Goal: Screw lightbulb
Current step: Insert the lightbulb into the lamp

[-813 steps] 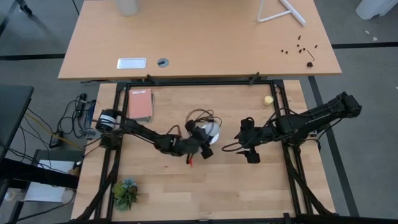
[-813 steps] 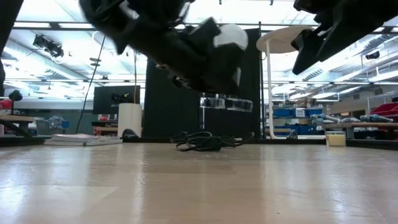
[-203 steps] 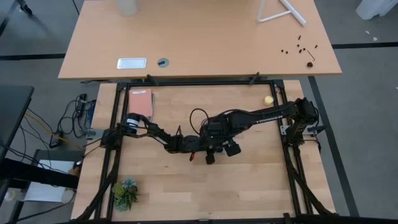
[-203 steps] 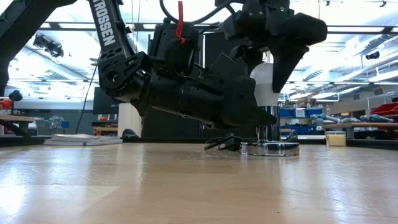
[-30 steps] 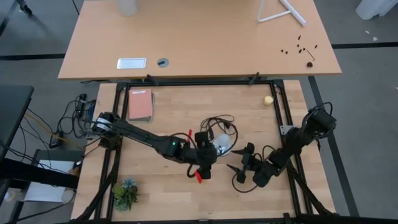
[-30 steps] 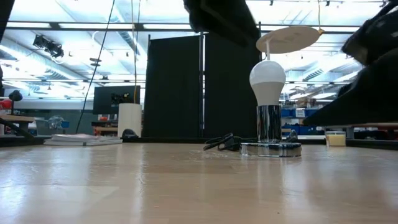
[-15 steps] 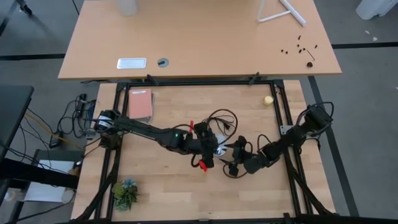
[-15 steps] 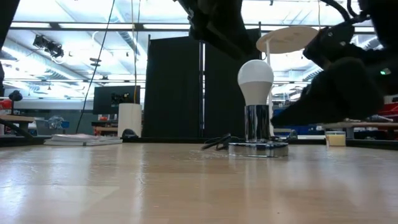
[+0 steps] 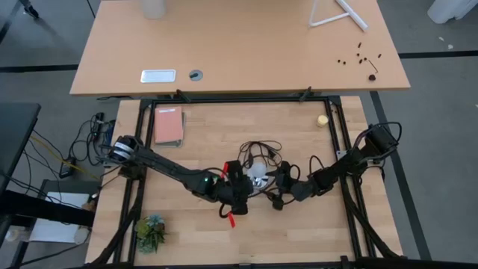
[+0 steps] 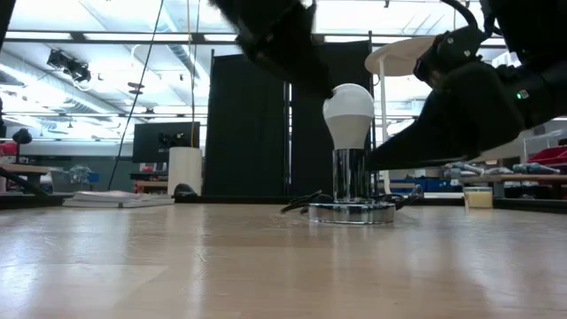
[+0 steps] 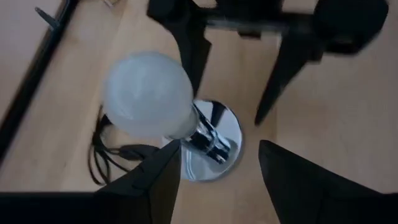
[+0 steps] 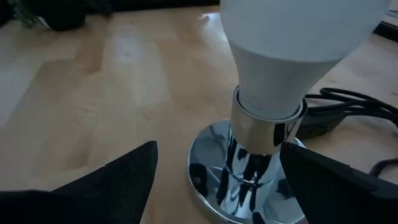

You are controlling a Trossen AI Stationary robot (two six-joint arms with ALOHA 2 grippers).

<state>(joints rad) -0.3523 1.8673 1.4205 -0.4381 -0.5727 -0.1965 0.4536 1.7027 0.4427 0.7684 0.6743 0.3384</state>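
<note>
lab or workshop, ceiling strip lights [image 10: 106, 35], black partition [image 10: 244, 124], storage shelves [image 10: 430, 159]

lightbulb [image 9: 257, 171] hemmed by 2 grippers — left [image 9: 240, 188], right [image 9: 277, 188], black cord [image 9: 261, 146] behind, bare wood in front

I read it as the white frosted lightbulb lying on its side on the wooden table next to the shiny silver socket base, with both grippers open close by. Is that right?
Not quite. The white frosted lightbulb is not lying on the wooden table; it stands upright in the shiny silver socket base, as the low view shows. The rest holds: the left gripper and right gripper are open close by it.
</note>
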